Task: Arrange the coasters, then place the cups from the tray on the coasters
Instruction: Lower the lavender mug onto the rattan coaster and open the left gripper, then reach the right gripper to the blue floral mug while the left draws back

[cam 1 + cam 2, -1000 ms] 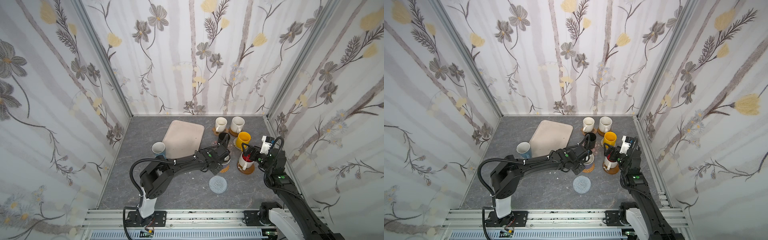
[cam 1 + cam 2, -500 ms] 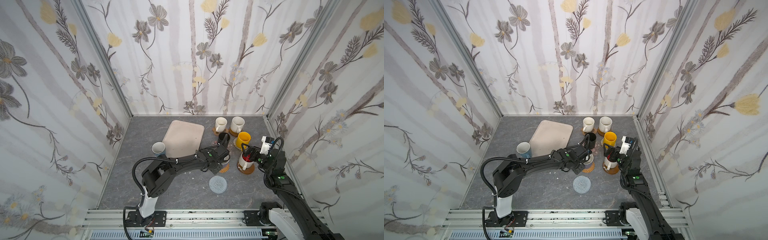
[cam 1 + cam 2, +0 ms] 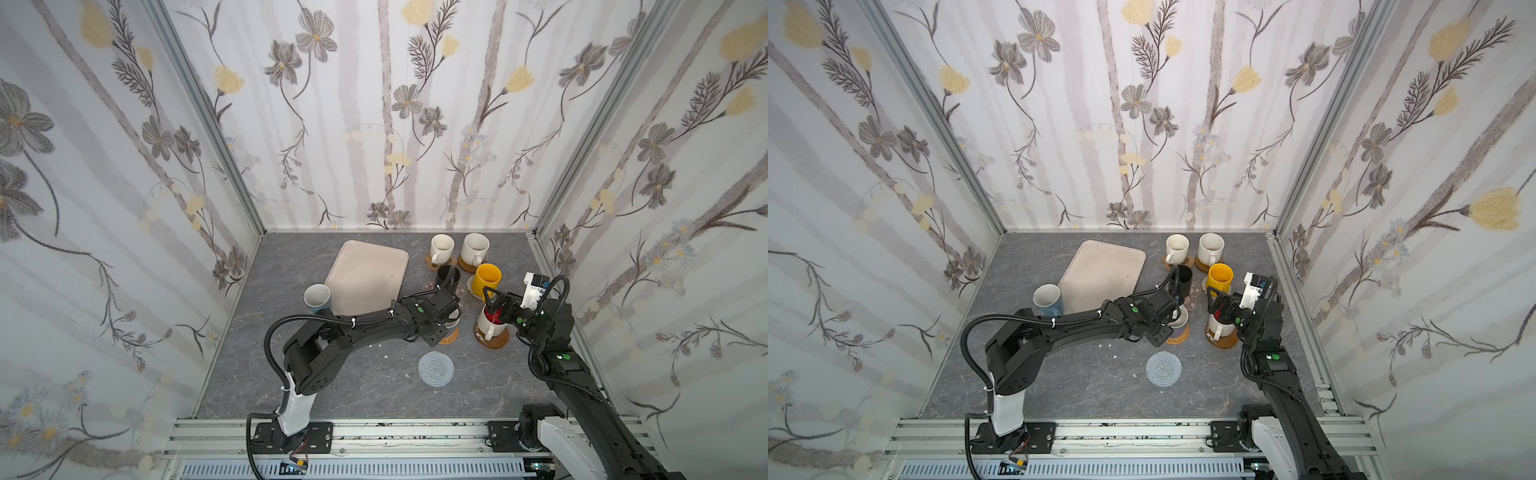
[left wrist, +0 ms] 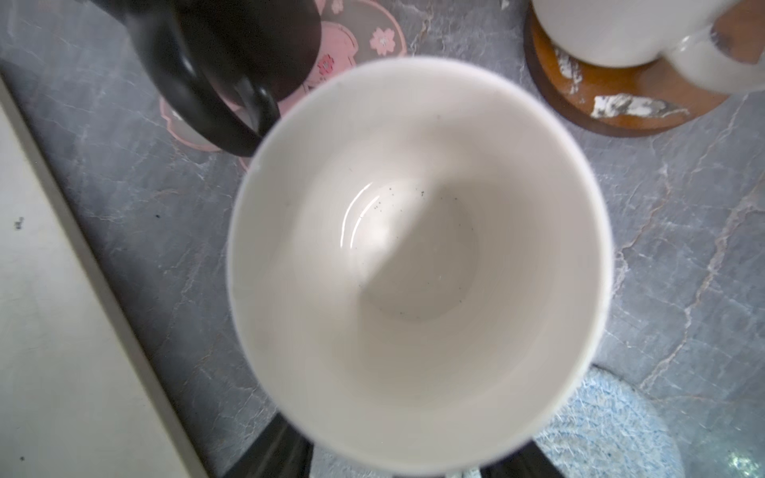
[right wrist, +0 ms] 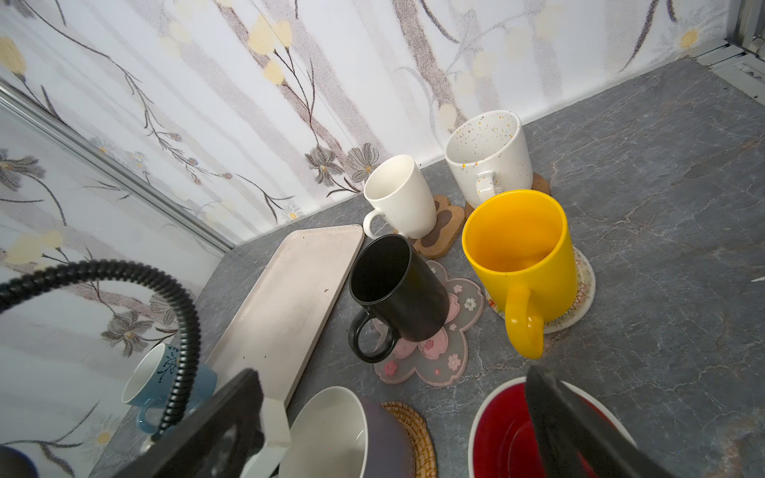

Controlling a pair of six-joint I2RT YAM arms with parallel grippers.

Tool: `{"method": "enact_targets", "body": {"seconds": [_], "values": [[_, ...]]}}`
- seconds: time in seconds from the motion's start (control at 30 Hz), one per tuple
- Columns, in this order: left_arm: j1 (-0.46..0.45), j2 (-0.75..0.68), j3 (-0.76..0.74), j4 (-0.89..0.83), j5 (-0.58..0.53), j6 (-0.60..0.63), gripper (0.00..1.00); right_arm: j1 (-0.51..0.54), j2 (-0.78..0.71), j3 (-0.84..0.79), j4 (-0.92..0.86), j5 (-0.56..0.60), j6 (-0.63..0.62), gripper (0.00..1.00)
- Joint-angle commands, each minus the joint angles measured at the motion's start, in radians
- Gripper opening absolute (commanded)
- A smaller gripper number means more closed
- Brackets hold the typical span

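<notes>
Left hand wider; white-lined lavender cup

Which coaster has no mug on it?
The grey-blue crocheted coaster. It lies bare on the table, nearer the arms' bases than the rest, while each of the other six coasters carries a mug.

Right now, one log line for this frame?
left gripper open at lavender cup on rattan coaster | right gripper open over red-lined cup | light blue cup off coaster | crocheted coaster bare | tray empty
</notes>
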Motion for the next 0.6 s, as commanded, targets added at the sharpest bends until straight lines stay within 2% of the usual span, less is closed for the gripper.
{"method": "enact_targets", "body": {"seconds": [0.0,0.17,0.37,0.5,0.57], "values": [[0.006,-0.059,-0.010,0.020,-0.053,-0.023,0.69,-0.001,-0.002,0.014,0.024,-0.017,-0.011,1.00],[0.031,-0.188,-0.043,0.018,-0.071,-0.066,0.77,-0.001,0.008,0.034,0.022,-0.045,-0.013,1.00],[0.130,-0.381,-0.126,0.013,-0.025,-0.196,0.85,0.028,0.024,0.093,-0.021,-0.102,-0.008,1.00],[0.212,-0.540,-0.213,0.011,-0.029,-0.285,0.86,0.111,0.050,0.167,-0.074,-0.057,-0.051,1.00],[0.275,-0.614,-0.256,0.006,-0.017,-0.333,0.81,0.164,0.082,0.211,-0.100,-0.030,-0.069,1.00]]}}
